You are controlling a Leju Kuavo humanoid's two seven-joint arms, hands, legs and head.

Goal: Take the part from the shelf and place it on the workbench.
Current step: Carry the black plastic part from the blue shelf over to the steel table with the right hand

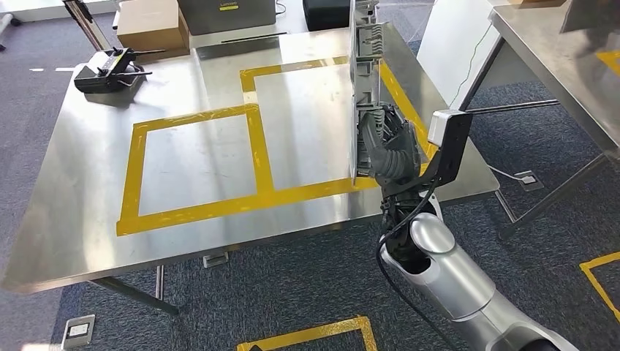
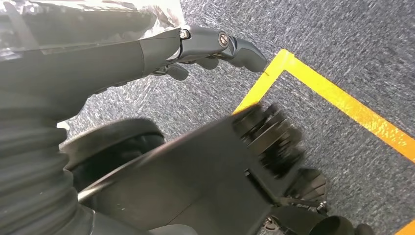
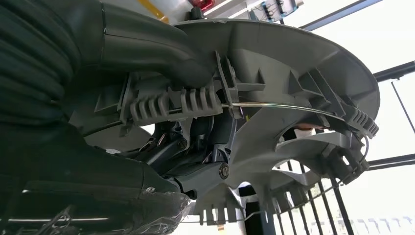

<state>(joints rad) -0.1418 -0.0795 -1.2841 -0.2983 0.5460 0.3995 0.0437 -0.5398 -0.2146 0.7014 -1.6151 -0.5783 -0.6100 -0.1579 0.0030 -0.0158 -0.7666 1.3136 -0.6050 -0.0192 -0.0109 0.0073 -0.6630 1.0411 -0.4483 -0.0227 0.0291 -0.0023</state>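
Note:
The part (image 1: 363, 88) is a flat grey ribbed plastic piece, seen edge-on and held upright over the right side of the steel workbench (image 1: 73, 183). My right hand (image 1: 391, 150) grips its lower end, just above the yellow tape line near the bench's front right edge. In the right wrist view the part (image 3: 303, 83) is a round ribbed disc with a thin wire across it, and my fingers (image 3: 195, 161) wrap around its ribs. My left hand (image 2: 98, 54) hangs over the carpet with its fingers (image 2: 220, 41) stretched out, holding nothing.
Yellow tape marks two rectangles (image 1: 252, 124) on the bench top. A black device (image 1: 110, 71) lies at the back left, with a cardboard box (image 1: 150, 25) behind it. A second steel table (image 1: 563, 66) stands to the right. Floor sockets (image 1: 528, 179) sit in the carpet.

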